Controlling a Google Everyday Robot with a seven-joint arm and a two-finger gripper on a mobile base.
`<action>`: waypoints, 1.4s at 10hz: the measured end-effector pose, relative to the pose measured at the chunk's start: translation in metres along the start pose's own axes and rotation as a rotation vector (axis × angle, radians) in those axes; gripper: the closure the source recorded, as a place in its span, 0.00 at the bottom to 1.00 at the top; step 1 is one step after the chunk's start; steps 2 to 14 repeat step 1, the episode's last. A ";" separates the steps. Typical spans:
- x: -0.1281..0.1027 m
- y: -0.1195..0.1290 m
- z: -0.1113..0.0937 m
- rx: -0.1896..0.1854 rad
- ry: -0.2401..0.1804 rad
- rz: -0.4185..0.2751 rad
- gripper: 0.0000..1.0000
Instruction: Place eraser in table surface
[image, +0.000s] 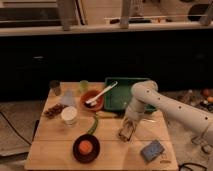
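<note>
The eraser (125, 133) is a small tan-brown block with a darker layer. It is at the tip of my gripper (127, 127), right of the middle of the light wooden table surface (55, 145). It looks to be at or just above the boards. The white arm comes in from the right and bends down over the front edge of the green tray. The gripper points down at the eraser and hides its top.
A green tray (120, 90) stands behind the gripper. A red bowl with a white spoon (92, 100), a white cup (69, 115), a green vegetable (93, 124) and a dark plate with an orange item (86, 147) lie to the left. A blue-grey pad (152, 150) lies front right.
</note>
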 end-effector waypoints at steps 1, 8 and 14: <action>-0.001 -0.002 0.001 -0.003 -0.001 -0.003 0.63; -0.001 -0.002 0.001 -0.003 -0.001 -0.003 0.63; -0.001 -0.002 0.001 -0.003 -0.001 -0.003 0.63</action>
